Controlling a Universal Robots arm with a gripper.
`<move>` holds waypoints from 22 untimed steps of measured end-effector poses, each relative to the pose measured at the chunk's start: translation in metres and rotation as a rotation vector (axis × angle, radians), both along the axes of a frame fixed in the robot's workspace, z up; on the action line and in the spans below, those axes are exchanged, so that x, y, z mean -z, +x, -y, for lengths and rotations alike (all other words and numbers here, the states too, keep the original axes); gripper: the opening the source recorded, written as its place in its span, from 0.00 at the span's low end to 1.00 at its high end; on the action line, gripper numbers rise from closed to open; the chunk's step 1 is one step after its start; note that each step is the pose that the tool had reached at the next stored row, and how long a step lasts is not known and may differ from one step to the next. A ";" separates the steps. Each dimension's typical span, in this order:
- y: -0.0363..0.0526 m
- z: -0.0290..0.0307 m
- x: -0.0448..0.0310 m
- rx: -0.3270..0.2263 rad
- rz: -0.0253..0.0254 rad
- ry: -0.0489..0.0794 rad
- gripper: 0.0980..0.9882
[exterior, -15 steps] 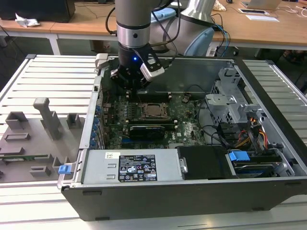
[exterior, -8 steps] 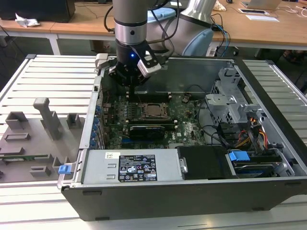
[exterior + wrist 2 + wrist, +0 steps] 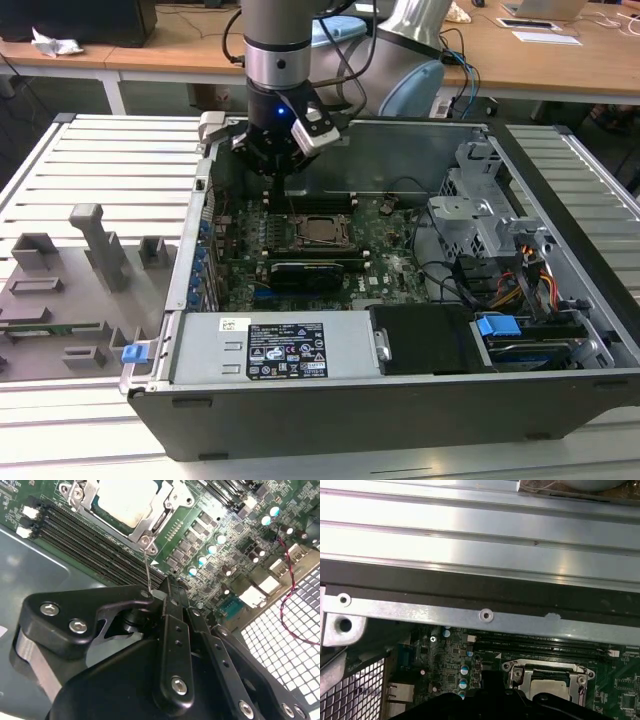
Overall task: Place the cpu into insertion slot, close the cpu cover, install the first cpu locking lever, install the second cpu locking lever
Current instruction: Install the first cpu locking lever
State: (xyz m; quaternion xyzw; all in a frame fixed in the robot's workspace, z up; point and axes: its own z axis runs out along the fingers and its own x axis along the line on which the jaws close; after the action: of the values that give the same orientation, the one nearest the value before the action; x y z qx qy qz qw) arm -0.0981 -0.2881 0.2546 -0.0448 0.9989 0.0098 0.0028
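The cpu (image 3: 122, 500), with its dull silver top, lies in the insertion slot (image 3: 322, 230) on the green motherboard. The cpu cover (image 3: 150, 526) lies flat around it as a silvery frame. In the first wrist view the cpu (image 3: 551, 686) also sits inside the cover (image 3: 517, 675). A thin wire locking lever (image 3: 146, 570) rises from the cover's corner to my black gripper (image 3: 169, 587). The fingers are shut, and the lever's end meets the side of the fingertips. In the exterior view the gripper (image 3: 275, 165) hangs just behind the socket, near the case's back wall.
Long memory slots (image 3: 85, 540) run beside the socket. A black card (image 3: 310, 270) lies in front of it. The power supply (image 3: 270, 350) and a metal drive cage (image 3: 480, 210) fill the case's front and right. The case wall (image 3: 470, 615) is close behind. Grey fixtures (image 3: 90, 260) stand outside.
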 end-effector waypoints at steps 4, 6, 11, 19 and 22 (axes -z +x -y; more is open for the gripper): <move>0.0034 0.0001 0.0000 0.000 -0.0001 0.000 0.01; 0.0044 0.0000 0.0000 0.000 -0.0001 0.000 0.01; 0.0079 0.0001 0.0000 0.000 -0.0001 0.000 0.01; 0.0118 0.0000 0.0001 0.000 -0.0001 0.000 0.01; 0.0131 0.0001 0.0001 0.000 0.0000 0.000 0.01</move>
State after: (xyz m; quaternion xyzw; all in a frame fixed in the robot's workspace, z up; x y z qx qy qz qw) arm -0.0850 -0.2882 0.2546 -0.0448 0.9989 0.0097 0.0028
